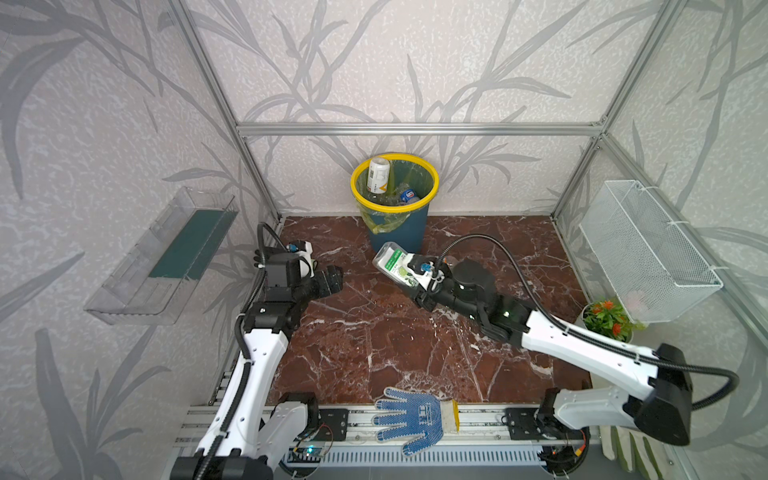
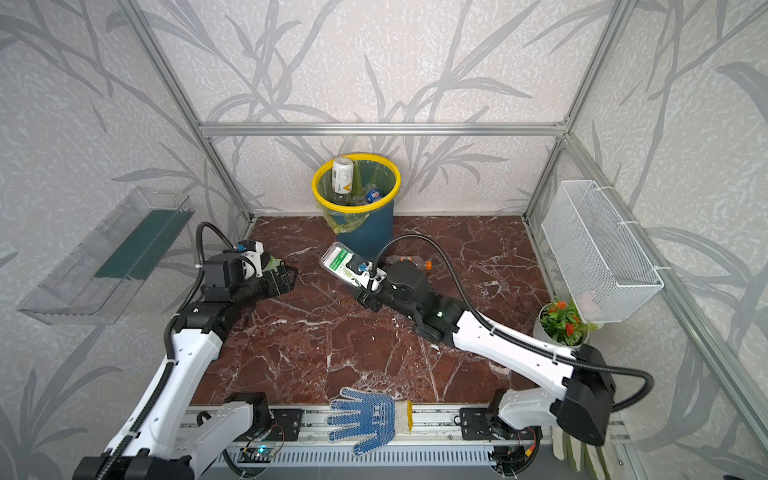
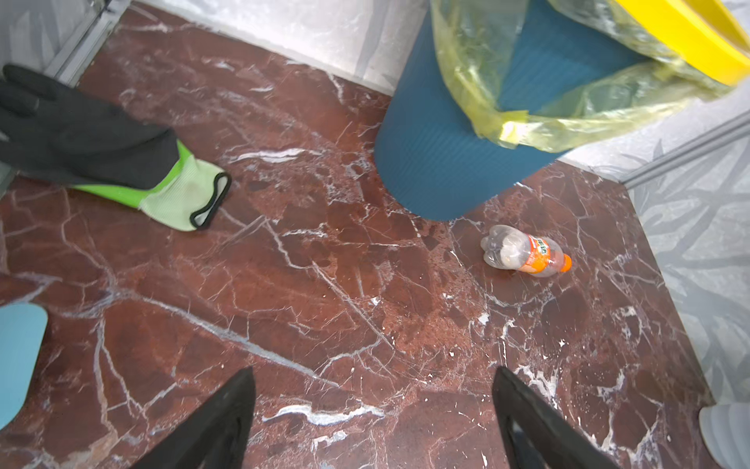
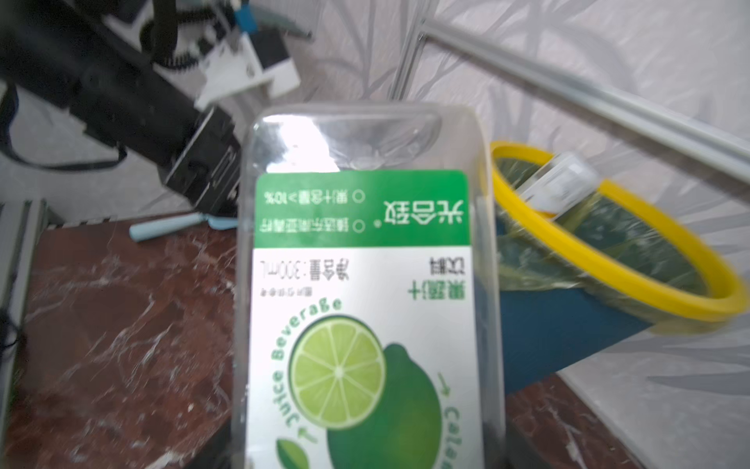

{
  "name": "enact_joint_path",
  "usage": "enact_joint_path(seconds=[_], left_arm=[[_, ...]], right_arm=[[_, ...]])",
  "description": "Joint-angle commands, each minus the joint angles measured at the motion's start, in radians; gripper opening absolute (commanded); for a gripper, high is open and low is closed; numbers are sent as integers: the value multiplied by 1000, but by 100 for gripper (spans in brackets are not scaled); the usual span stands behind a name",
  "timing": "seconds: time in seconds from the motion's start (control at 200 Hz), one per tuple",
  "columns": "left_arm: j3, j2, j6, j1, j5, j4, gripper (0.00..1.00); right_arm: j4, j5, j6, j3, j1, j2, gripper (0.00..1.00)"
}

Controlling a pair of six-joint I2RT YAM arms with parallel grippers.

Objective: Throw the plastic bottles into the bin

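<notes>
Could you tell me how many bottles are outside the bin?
2: lime-label bottle in the right claw; orange-capped bottle on the floor beside the bin. Others may be hidden.

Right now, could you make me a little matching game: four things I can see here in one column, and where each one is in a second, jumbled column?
Things:
1. lime juice bottle
2. orange-capped bottle
3. white-labelled bottle
4. blue dotted glove

Places:
A. lying flat at the front edge, partly over the metal rail
B. inside the bin, sticking up at its rim
C. clamped in the right gripper
D. lying on the marble table beside the bin

Pairs: 1-C, 2-D, 3-B, 4-A.
</notes>
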State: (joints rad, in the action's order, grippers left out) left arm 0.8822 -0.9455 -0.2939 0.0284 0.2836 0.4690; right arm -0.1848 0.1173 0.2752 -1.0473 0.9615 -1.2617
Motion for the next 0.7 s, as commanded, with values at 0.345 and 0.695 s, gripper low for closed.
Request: enact_joint_path(seconds=[0.345,0.695], left_arm=[[-19,80,72,121,-103,16,91],[24,43,108,235,-160,56,90]], right_arm=[[593,85,-187,-1462,-288,-839,86],[789,106,-175,-1511,-338,-825,99]])
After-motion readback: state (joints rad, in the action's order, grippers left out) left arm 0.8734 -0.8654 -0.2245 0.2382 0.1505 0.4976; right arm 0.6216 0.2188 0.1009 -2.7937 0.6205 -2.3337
